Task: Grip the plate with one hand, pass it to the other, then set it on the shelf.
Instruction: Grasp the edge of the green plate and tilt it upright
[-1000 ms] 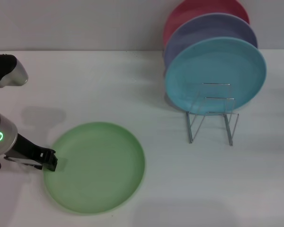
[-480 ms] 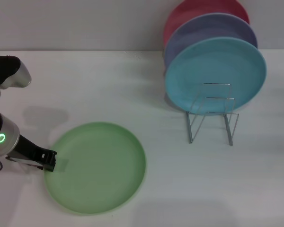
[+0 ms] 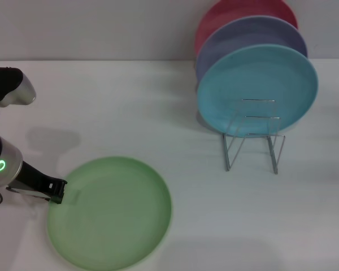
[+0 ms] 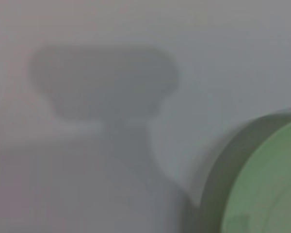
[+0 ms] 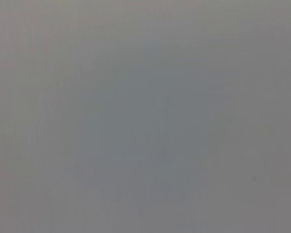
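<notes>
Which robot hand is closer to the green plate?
Left. The left gripper is at the green plate's left rim. The right gripper isn't in any view, so it's farther off.

The plate [image 3: 110, 213] is seen near the front on the table [image 3: 130, 101], with the left gripper [image 3: 59, 191] at its left rim. The shelf [image 3: 254, 135] is found far right, with three plates [image 3: 254, 84] stood in it.
</notes>
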Controlling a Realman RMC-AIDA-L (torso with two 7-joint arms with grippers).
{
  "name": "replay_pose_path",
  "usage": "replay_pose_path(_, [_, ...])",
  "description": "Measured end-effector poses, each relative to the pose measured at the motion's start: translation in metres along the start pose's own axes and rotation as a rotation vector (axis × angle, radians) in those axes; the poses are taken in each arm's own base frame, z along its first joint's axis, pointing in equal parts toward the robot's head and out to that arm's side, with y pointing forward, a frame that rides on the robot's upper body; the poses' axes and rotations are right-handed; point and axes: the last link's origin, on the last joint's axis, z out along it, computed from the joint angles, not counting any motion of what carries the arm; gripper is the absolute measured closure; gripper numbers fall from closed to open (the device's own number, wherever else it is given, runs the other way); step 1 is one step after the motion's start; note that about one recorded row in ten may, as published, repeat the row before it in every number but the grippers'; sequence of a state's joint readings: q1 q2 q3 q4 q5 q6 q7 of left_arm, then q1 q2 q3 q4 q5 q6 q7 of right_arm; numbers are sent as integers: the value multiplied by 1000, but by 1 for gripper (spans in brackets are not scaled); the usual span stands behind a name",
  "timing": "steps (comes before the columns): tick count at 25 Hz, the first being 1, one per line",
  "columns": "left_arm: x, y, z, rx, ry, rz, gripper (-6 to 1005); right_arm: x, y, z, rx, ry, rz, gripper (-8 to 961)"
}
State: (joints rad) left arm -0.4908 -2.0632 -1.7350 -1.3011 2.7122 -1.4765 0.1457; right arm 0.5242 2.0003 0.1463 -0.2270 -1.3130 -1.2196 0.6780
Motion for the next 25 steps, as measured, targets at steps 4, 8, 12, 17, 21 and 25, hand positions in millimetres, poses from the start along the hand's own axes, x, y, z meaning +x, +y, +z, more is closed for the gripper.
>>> replay_pose_path(4, [0,1,1,0,5,3,925,0,0,-1,1,1,0,236])
replay_pose_path(8, [0,2,0,-2,9,5,937,0,-1,-1,2,2,-1,236])
replay_pose_path(12, [2,3,-1,-2,17,9,941,0,-1,-1,2,2,-1,237])
replay_pose_path(17, [4,5,-4,-2,35,20,946,0,0,0,1,2,0,237])
replay_pose_path(21, [9,5,-8,0,83,17,951,1,0,0,1,4,1,237])
replay_pose_path(25, [18,8,-9,-15,151,12,955,1,1,1,1,5,4,237])
